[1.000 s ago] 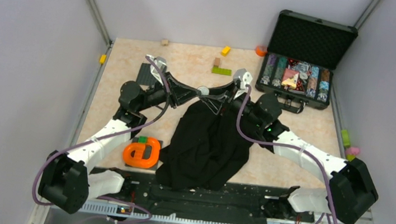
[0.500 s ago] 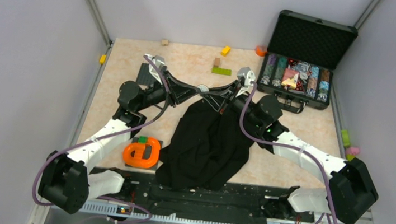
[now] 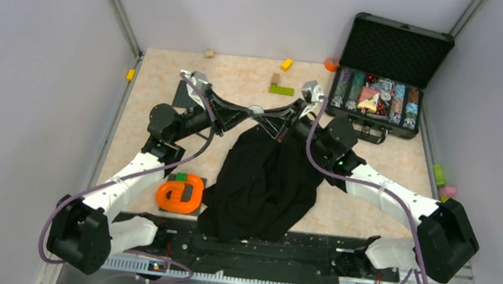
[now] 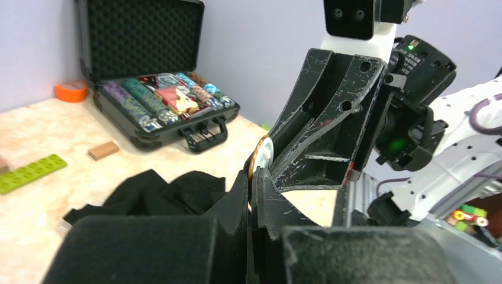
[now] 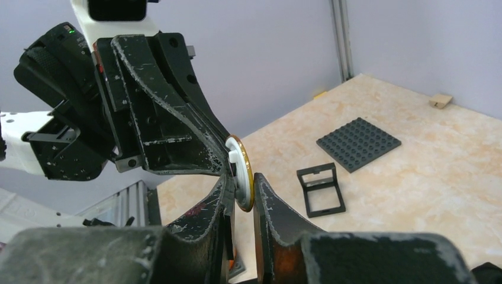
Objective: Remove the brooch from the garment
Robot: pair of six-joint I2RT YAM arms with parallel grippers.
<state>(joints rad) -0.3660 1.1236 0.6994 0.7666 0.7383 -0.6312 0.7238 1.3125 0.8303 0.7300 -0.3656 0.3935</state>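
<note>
Shift since a second ago: both wrists sit a touch farther up the tabletop (image 3: 164, 68) in the top view, and the right jaws have drawn in from a wider gap onto the brooch (image 3: 256, 110)
Top view, brooch: small pale disc held up off the tabletop just where the two sets of jaws meet nose to nose, just beyond the far tip of the garment (image 3: 262, 179)
Top view, garment: black cloth heaped between the two arms, its far peak right under the meeting point; whether it touches the disc cannot be told from here
Left wrist view, left jaws: pressed together on the lower edge of the brooch (image 4: 264, 155), which stands on edge above them, white face with a gold rim
Left wrist view, garment: lies crumpled (image 4: 154, 192) on the tabletop below, with no cloth showing at the disc
Right wrist view, right jaws: closed on the brooch (image 5: 241, 171) from both faces, fingers (image 5: 269, 204) hugging its lower half; the left jaws hold its upper edge from the opposite side
Step in hand: judged as the pull-apart or hand-over, both arms clamped on the one disc
Next move calls for: one set of jaws to hold firm while the other lets go or draws straight away, then the disc carried clear of the cloth; a twist risks it slipping out
Uncertain: whether a pin or backing ties it to the garment
</note>
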